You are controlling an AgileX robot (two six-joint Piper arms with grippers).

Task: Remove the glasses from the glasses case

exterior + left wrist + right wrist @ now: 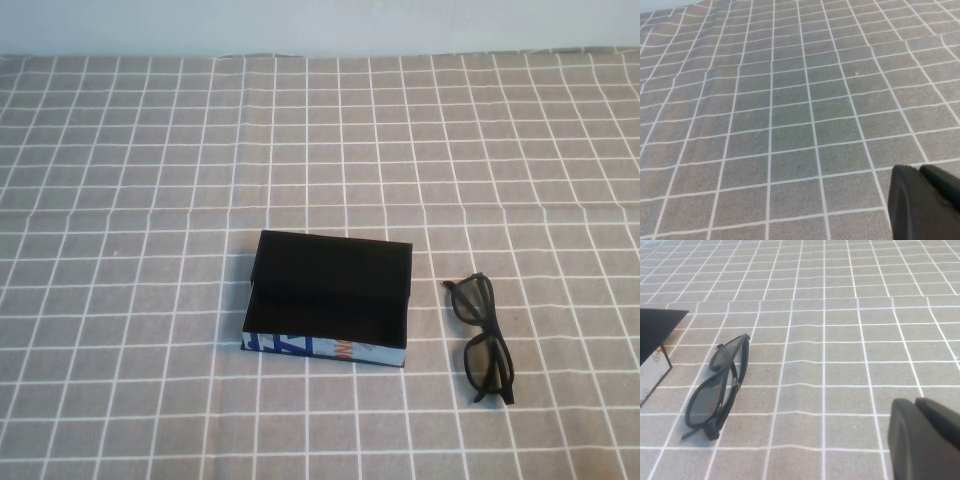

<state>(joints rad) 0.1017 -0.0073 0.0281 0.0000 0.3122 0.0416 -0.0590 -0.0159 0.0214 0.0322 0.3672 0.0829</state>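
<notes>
The black glasses case (330,300) stands open in the middle of the table, lid raised at the back, its printed front facing me; its black inside holds nothing. The black glasses (482,338) lie folded on the cloth just right of the case. In the right wrist view the glasses (720,385) lie beside a corner of the case (655,340). My right gripper (918,405) is shut and empty, well apart from the glasses. My left gripper (917,170) is shut and empty over bare cloth. Neither arm shows in the high view.
A grey tablecloth with a white grid (150,200) covers the whole table. A pale wall (320,25) runs along the far edge.
</notes>
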